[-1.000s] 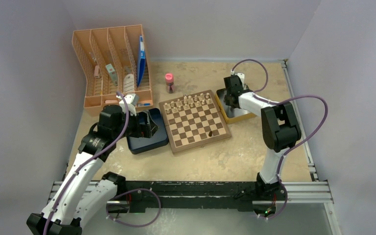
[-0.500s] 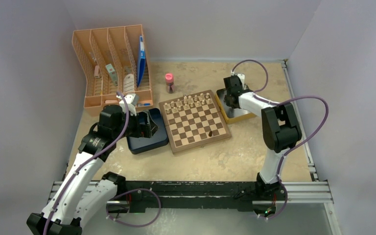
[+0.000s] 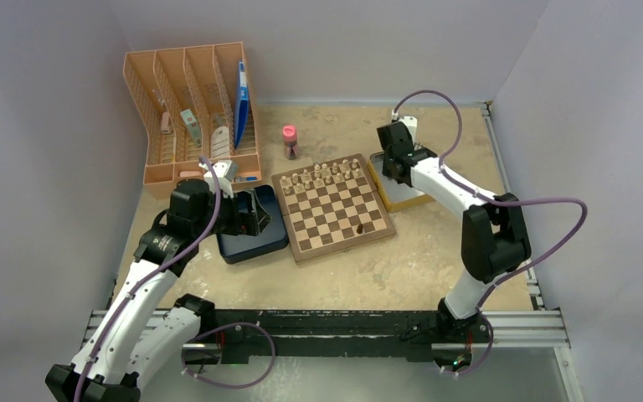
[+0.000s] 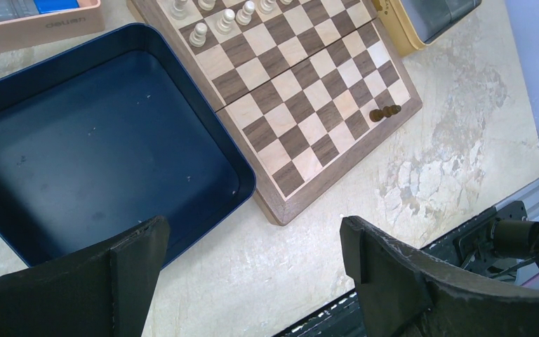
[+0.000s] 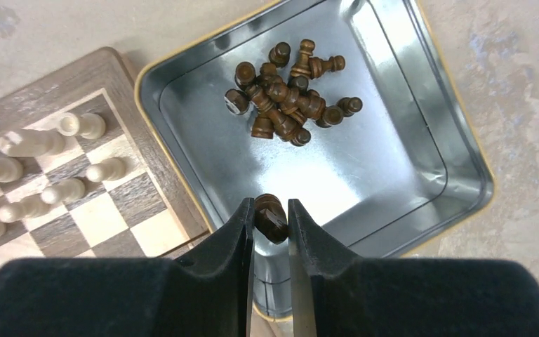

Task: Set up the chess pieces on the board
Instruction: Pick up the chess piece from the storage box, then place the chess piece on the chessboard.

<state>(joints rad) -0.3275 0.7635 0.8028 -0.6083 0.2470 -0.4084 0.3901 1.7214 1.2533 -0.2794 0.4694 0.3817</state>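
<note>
The right end effector (image 5: 271,208) is pinching one dark chess piece (image 5: 270,219) by its rounded upper part, above the near wall of a yellow-rimmed metal tin (image 5: 421,140) that sits just off the far right corner of the board (image 3: 332,209). The rest of the dark chess pieces (image 5: 288,112) lie heaped in that tin, tumbled on their sides. One more dark piece (image 4: 384,112) is on the board near its right near corner. The pale pieces (image 3: 322,176) fill the board's far rows. These figures look light, stiff and smooth. Being round-turned, they would likely twist or slip in a loose grip, so the narrow waist under the head seems the best hold, leaving the base free to stand flat. The left end effector (image 4: 253,242) is spread wide and holds nothing, over a dark blue box (image 4: 77,154) on the worktop (image 4: 449,154) just beside the board's left edge. Only the right wrist view shows the pinch and the heap, since the arm hides them from above. The left wrist view and the view from above both show the lone dark piece.
</note>
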